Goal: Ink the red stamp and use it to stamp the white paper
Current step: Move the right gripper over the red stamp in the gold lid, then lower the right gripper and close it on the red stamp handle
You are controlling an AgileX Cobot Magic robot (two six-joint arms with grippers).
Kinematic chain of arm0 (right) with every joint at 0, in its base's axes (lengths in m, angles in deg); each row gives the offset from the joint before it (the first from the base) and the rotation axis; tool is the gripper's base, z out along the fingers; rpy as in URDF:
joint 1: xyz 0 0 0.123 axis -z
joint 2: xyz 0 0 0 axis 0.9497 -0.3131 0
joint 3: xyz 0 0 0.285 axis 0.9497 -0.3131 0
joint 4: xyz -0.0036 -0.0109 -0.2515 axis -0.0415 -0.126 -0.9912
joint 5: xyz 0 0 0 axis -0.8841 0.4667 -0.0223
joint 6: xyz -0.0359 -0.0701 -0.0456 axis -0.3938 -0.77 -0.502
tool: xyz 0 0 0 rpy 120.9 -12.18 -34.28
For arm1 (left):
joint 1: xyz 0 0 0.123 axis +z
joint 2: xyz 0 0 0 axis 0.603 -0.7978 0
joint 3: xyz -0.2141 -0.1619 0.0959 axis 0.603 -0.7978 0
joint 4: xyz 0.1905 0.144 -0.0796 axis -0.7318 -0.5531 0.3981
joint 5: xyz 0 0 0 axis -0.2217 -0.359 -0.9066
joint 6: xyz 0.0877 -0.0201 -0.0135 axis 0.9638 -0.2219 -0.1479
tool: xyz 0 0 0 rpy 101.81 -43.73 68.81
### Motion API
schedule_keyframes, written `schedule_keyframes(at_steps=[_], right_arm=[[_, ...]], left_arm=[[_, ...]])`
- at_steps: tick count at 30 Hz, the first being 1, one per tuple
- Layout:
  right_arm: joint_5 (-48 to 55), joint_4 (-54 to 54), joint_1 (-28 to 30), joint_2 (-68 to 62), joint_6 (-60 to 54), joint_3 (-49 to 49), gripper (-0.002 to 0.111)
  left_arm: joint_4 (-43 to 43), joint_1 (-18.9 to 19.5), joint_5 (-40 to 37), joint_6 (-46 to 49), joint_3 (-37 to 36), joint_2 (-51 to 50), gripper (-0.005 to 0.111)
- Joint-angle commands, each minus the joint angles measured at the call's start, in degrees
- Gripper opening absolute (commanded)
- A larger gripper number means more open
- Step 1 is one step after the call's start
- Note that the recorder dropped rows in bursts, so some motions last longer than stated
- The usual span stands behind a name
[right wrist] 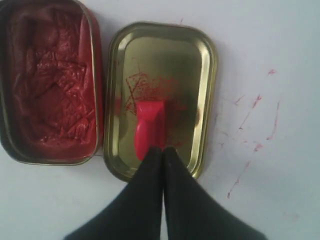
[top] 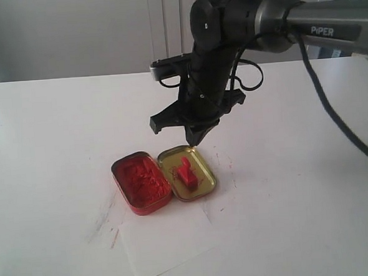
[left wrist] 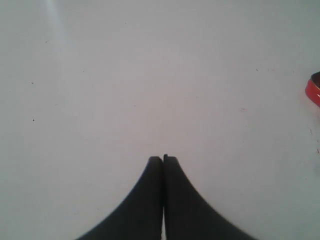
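**Fingers shut above the stamp.** The right gripper (right wrist: 162, 149) is seen with its two black fingers (right wrist: 148, 172) pressed flat together, and nothing is held between them. The smooth, tapered tips are poised over the red stamp (right wrist: 149, 127), and its narrow handle end is overlapped by them in the right wrist view. In the exterior view the right gripper (top: 195, 140) is shown hanging clear above the red stamp (top: 186, 170), so no contact is made out.

The stamp, of bright glossy plastic, is set inside the lid (right wrist: 205, 75), just below the fingertips. The lid is a shallow rounded-rectangle tray of brass-coloured metal, and its floor is marked with scratchy red prints. The ink tin (right wrist: 95, 75) is placed against the lid's long side. It is red-walled and filled with a crumpled, uneven bed of dark red paste.

The white paper (top: 168, 239), thin and flat, is laid on the tabletop (top: 59, 133) well apart from the fingertips, on the other side of the two tin halves from them. Red smears (right wrist: 250, 107) are scattered on the tabletop beside the lid.

The left gripper (left wrist: 163, 159) is also shown closed and empty over bare white surface. Only a sliver of the red tin (left wrist: 314, 90) is caught, well off to one side of its tips.
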Motion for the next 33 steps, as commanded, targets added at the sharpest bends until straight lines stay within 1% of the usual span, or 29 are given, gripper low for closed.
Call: schedule_keyframes(at_steps=[1, 2, 3, 5, 13, 33], right_arm=[[0.4, -0.8, -1.1, -0.5, -0.6, 0.2, 0.005], [0.5, -0.8, -1.2, -0.5, -0.6, 0.2, 0.008], [1.0, -1.0, -1.4, -0.5, -0.6, 0.2, 0.015], [1.3, -1.0, -1.4, -1.0, -0.6, 0.2, 0.022], [1.0, -0.7, -2.2, -2.7, 0.6, 0.2, 0.034], [-2.6, -2.1, -3.0, -6.3, 1.0, 0.2, 0.034]], left_arm=[[0.5, -0.1, -0.2, 0.0, -0.2, 0.3, 0.0], [0.5, -0.1, -0.2, 0.0, -0.2, 0.3, 0.0], [0.5, -0.1, -0.2, 0.0, -0.2, 0.3, 0.0], [0.5, -0.1, -0.2, 0.0, -0.2, 0.3, 0.0], [0.5, -0.1, -0.2, 0.0, -0.2, 0.3, 0.0], [0.5, -0.1, -0.2, 0.0, -0.2, 0.3, 0.0]])
